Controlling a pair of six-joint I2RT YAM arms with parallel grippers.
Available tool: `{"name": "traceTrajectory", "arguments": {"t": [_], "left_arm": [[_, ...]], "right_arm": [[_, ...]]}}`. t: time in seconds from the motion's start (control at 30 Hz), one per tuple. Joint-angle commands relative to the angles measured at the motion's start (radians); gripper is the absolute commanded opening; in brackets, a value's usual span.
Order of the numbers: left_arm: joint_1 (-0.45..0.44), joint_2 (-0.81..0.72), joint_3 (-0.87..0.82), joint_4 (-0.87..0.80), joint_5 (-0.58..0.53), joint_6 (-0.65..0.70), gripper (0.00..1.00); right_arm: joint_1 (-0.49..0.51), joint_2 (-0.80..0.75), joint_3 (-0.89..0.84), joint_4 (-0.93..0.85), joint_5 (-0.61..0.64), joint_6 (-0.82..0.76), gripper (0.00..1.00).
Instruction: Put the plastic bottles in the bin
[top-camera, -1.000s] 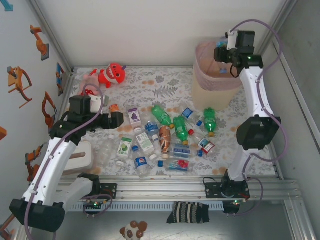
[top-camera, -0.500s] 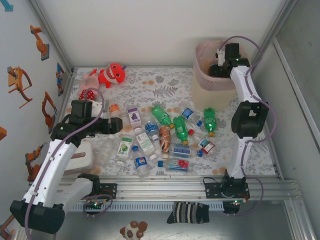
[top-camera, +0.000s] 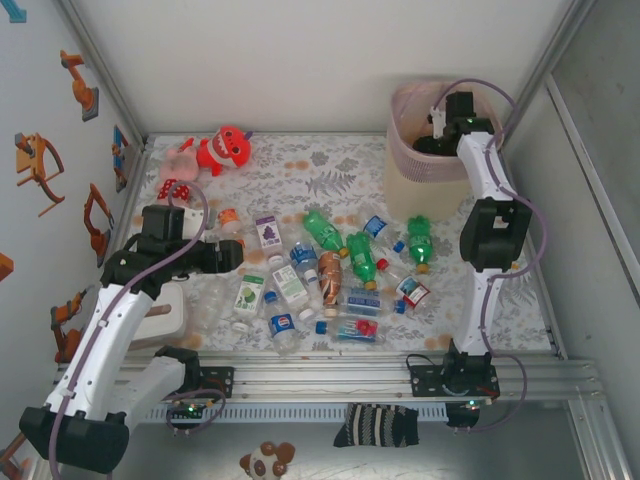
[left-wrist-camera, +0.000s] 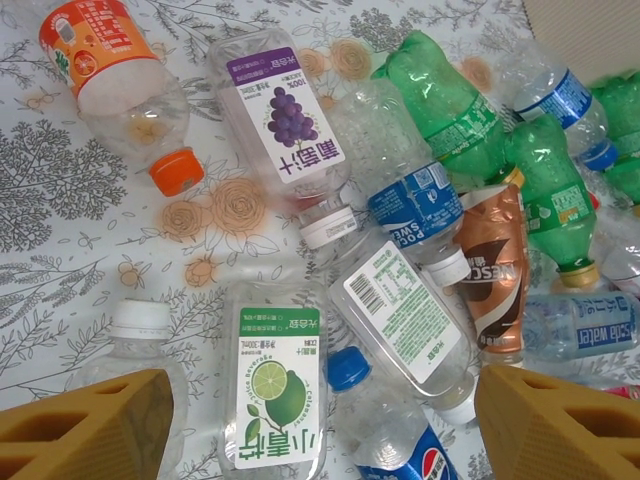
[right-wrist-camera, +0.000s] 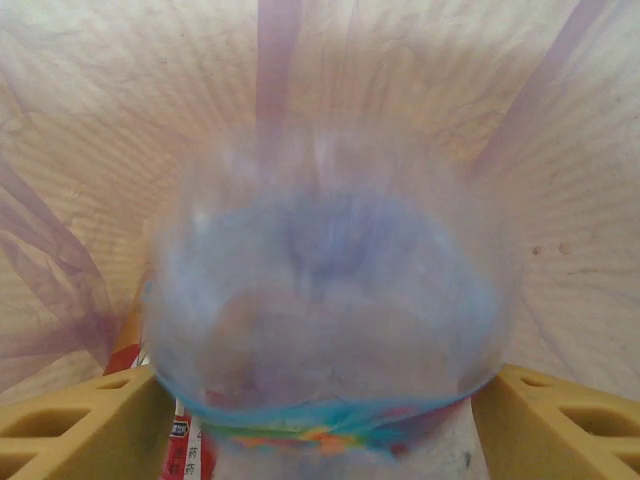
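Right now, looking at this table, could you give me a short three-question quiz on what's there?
1. True or false: the right end effector is down inside the bin.
2. The cap of the grape-label bottle is: A orange, B white, C blue?
3. What is the left end effector holding above the plastic bottles?
Key: 1 true; 2 B; 3 nothing.
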Motion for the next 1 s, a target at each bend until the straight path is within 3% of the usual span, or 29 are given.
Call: {"name": "traceTrajectory", "arguments": {"t": [0.0,0.27,0.57,0.97], "left_arm": [[0.002,0.005,-0.003,-0.02,-0.025,-0.035,0.78],[0.002,0.038,-0.001,-0.052,-0.104,-0.13,0.8],[0.003,0.094,-0.066,-0.036,-0.31,-0.317,0.88],[-0.05,0.21,-0.188,0.007,-0.437,-0.44,0.97]], "right_arm": [[-0.006,-0.051,0.016,-0.018,-0.009,0.007,0.78],[-0.007,-0.137,0.025,-0.019,-0.046,0.03,0.8],[-0.008,-0.26,0.049,-0.013,-0.102,0.07,0.8],[-0.007,-0.501,-0.102,0.087,-0.174,0.14,0.8]]}}
